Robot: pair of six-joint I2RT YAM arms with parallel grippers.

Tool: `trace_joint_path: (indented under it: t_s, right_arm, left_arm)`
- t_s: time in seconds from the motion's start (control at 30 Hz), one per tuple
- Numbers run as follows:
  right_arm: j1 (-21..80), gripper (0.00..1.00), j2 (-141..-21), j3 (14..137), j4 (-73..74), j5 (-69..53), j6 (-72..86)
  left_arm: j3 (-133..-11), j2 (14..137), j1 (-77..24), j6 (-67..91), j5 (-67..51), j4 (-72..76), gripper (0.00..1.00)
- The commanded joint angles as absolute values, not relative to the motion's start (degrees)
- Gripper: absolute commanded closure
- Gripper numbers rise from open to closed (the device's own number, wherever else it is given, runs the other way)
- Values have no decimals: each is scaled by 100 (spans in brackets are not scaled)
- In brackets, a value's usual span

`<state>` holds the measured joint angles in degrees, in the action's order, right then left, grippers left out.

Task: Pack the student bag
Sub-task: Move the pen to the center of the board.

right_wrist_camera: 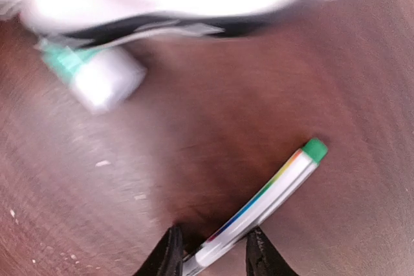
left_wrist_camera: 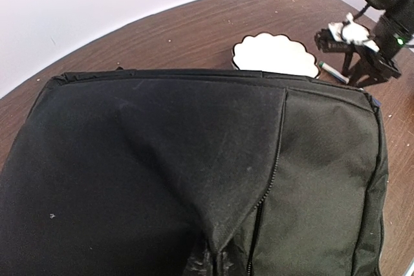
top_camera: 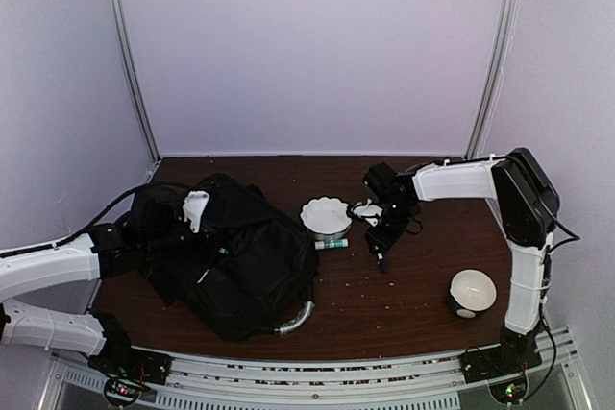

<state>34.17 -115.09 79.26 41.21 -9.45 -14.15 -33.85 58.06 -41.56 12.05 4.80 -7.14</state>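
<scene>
Packing seems hardly begun: the right fingers (right_wrist_camera: 169, 256) clamp a pen (right_wrist_camera: 265, 201) at 3 o'clock from the student bag (top_camera: 231, 256). A marker (top_camera: 332, 244) lies on the desk (top_camera: 404, 309). The left fingers, hidden, are together.

The student bag (top_camera: 231, 256) lies left on the table (top_camera: 404, 306), a dish (top_camera: 326, 215) just beside it, a bowl (top_camera: 472, 291) far right.

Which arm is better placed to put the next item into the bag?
Right. The right gripper has a green-capped pen between its fingers, ready to carry to the student bag. The left gripper is shut at the bag's middle, apparently pinching the fabric to hold it.
</scene>
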Motion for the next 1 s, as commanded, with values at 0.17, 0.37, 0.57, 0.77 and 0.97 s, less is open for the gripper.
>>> trace_joint_path:
  t_s: [0.17,0.37,0.57,0.77,0.97]
  right_arm:
    - [4068,74,-11015,6801,4454,-552,-2689]
    - [4154,79,-10551,6310,4405,-536,-3070]
    - [4366,76,-10268,6133,4389,-435,-2916]
    - [4339,70,-9903,6150,4665,-443,-2453]
    - [4308,68,-9768,5853,4714,-385,-2363]
  left_arm:
    - [-3448,5638,-4126,1198,361,-148,100]
    - [-3453,5631,-4122,1178,393,-155,100]
    - [-3432,5651,-4129,1187,378,-139,100]
    - [-3437,5626,-4122,1189,399,-171,100]
    - [-3346,5650,-4122,1196,402,-20,100]
